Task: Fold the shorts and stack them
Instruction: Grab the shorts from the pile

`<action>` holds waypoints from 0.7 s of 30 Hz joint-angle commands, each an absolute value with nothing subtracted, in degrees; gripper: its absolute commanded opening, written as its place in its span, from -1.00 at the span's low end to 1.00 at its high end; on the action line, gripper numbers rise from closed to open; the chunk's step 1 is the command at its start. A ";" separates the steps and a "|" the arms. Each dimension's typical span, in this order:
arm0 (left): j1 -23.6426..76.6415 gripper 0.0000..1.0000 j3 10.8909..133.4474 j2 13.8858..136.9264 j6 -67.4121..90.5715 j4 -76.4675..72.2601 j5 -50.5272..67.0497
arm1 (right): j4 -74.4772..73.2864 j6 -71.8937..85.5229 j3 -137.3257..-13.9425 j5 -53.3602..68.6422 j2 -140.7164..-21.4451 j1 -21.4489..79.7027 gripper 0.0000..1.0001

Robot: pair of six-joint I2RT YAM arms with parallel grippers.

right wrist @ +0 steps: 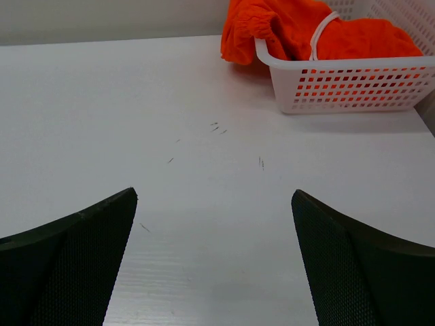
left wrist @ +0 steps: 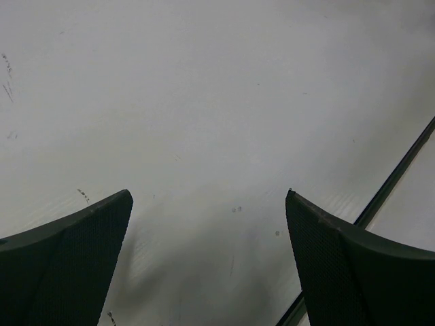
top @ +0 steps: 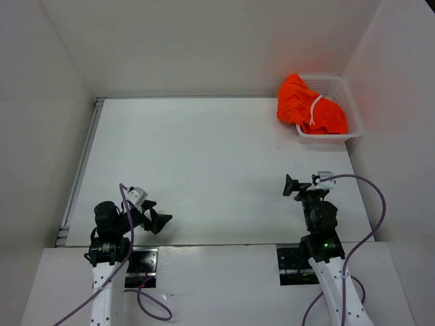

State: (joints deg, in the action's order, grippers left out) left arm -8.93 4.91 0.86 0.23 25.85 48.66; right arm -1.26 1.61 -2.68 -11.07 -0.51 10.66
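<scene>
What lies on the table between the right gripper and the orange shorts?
Ahead of the right gripper, only bare table with faint marks, as the right wrist view shows. The shorts sit in the basket.

One pair of orange shorts [top: 302, 105], one white mesh basket [top: 329, 136], one counter [top: 204, 170], and two tools: left tool [top: 162, 222], right tool [top: 291, 185].
</scene>
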 commanded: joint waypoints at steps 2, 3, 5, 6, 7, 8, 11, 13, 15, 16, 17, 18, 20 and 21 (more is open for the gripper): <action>-9.32 1.00 5.71 0.18 0.00 24.08 49.83 | 0.00 1.05 0.26 -10.81 0.00 10.46 0.98; -9.32 1.00 5.71 0.18 0.00 24.08 49.83 | 0.00 1.05 0.26 -10.81 0.00 10.46 0.98; -9.32 1.00 5.19 0.18 0.00 23.55 51.05 | 0.00 1.05 0.26 -10.81 0.00 10.46 0.98; -9.32 1.00 5.19 -0.35 0.00 23.55 51.67 | 0.00 1.05 0.26 -10.81 0.00 10.46 0.98; -9.32 1.00 5.19 -0.35 0.00 24.34 52.64 | 0.00 0.53 0.26 -10.29 0.00 10.46 0.98; -9.32 1.00 6.06 -0.35 0.00 25.74 55.00 | 0.87 -0.95 -0.52 -8.19 0.00 10.46 0.98; -9.32 1.00 6.06 -0.35 0.00 25.49 57.65 | 5.96 -18.79 -2.01 7.62 0.00 10.46 0.98; -9.32 1.00 5.54 -0.35 0.00 18.16 55.82 | 4.68 -38.54 -4.21 22.68 0.00 10.46 0.98; -9.32 1.00 5.02 -0.35 0.00 9.37 49.96 | -12.88 -79.40 -6.94 33.80 0.00 10.46 1.00; -9.32 1.00 5.01 -0.35 0.00 7.05 47.40 | -11.96 -77.89 -6.94 32.62 0.00 10.46 1.00; -9.32 1.00 5.79 -0.35 0.00 4.16 44.33 | -7.08 -74.56 -7.55 30.69 0.00 10.46 1.00; -9.32 1.00 6.93 -0.35 0.00 -1.70 37.42 | -3.55 -68.01 -8.25 25.19 0.00 10.46 1.00; -9.32 1.00 8.78 0.18 0.00 -4.65 30.97 | 12.82 -63.38 -6.07 19.80 0.00 10.46 1.00; -9.32 1.00 10.01 0.96 0.00 -4.66 26.85 | 12.92 -66.76 -6.59 19.78 0.00 10.46 1.00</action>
